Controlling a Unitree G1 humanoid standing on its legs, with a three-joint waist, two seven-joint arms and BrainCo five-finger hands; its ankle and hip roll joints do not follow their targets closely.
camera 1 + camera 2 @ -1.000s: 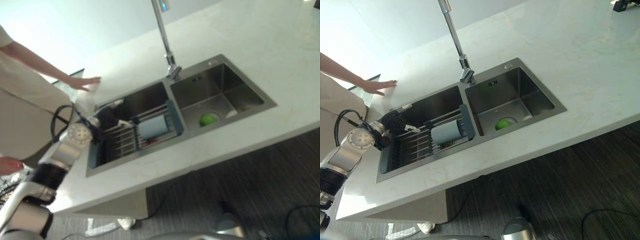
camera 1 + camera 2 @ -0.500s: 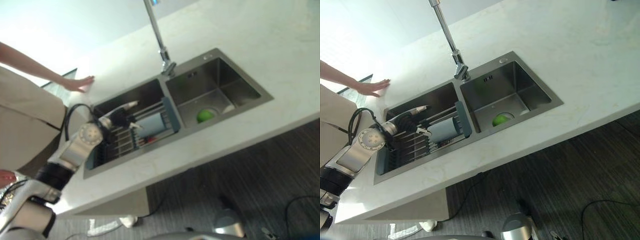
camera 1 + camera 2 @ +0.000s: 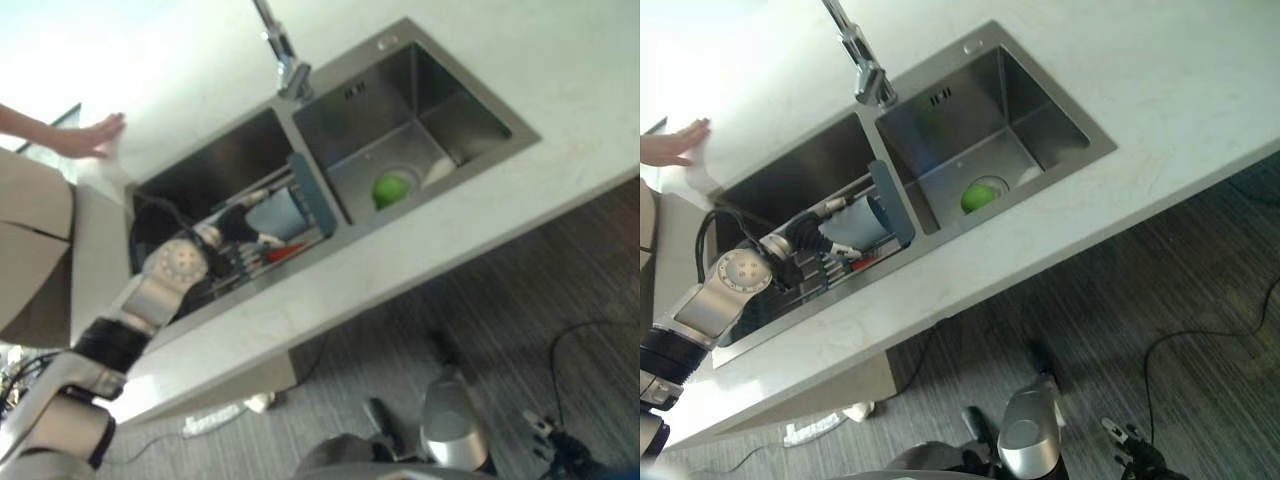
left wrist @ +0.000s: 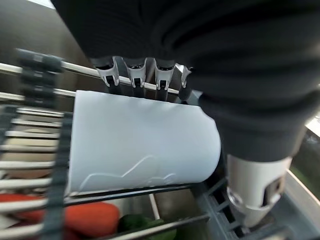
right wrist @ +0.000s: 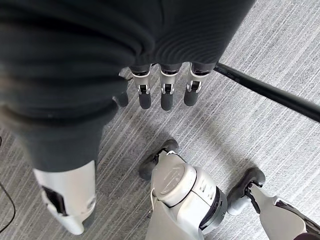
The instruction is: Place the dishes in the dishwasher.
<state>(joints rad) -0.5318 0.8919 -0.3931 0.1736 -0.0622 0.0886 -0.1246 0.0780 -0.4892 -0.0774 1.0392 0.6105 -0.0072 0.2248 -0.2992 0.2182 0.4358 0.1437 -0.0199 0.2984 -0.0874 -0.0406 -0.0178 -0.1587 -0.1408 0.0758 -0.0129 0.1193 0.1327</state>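
Observation:
A pale blue cup (image 3: pixel 275 213) lies on its side on the wire drying rack (image 3: pixel 312 196) across the left sink basin (image 3: pixel 200 170). My left hand (image 3: pixel 235 225) is right at the cup's side, open. In the left wrist view its fingers (image 4: pixel 135 75) reach over the far side of the cup (image 4: pixel 145 140), while the thumb (image 4: pixel 250 200) stands apart on the near side by the rack's end. My right hand (image 5: pixel 167 95) hangs open over the floor, holding nothing.
A green round object (image 3: pixel 390 187) sits at the drain of the right basin. The faucet (image 3: pixel 285 65) rises behind the divider. A red item (image 4: pixel 85 220) and something green lie under the rack. A person's hand (image 3: pixel 90 135) rests on the counter at far left.
The camera has shifted. My left hand has moved along the rack up to the blue cup, and its fingers now reach over it.

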